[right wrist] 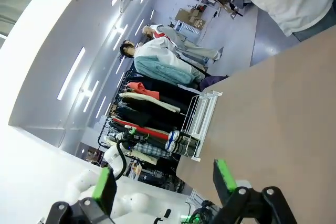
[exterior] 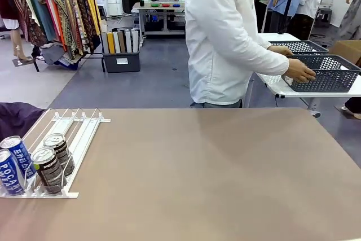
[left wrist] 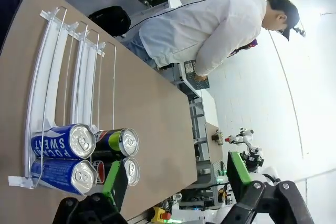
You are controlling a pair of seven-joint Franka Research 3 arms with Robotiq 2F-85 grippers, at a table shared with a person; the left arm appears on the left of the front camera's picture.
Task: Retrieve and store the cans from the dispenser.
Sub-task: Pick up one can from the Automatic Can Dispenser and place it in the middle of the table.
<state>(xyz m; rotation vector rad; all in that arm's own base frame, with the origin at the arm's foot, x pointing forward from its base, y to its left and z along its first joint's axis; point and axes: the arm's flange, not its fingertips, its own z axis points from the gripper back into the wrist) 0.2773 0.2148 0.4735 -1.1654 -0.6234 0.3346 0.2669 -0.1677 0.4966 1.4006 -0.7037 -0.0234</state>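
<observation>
White railed dispenser point(left wrist: 39, 87) | four cylindrical silver-topped cans point(left wrist: 79, 141) | lattice plastic basket point(exterior: 327, 74)

The left gripper point(left wrist: 176, 179) and right gripper point(right wrist: 164, 183) are black with green pads point(left wrist: 113, 179); the person point(exterior: 225, 38) wears a white long-sleeved shirt point(left wrist: 199, 35) and a dark cap point(left wrist: 287, 10).

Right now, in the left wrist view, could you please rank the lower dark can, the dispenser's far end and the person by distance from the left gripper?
1. Dark can, right beside the left gripper.
2. Dispenser's far end, upper left.
3. Person, beyond the table.
</observation>
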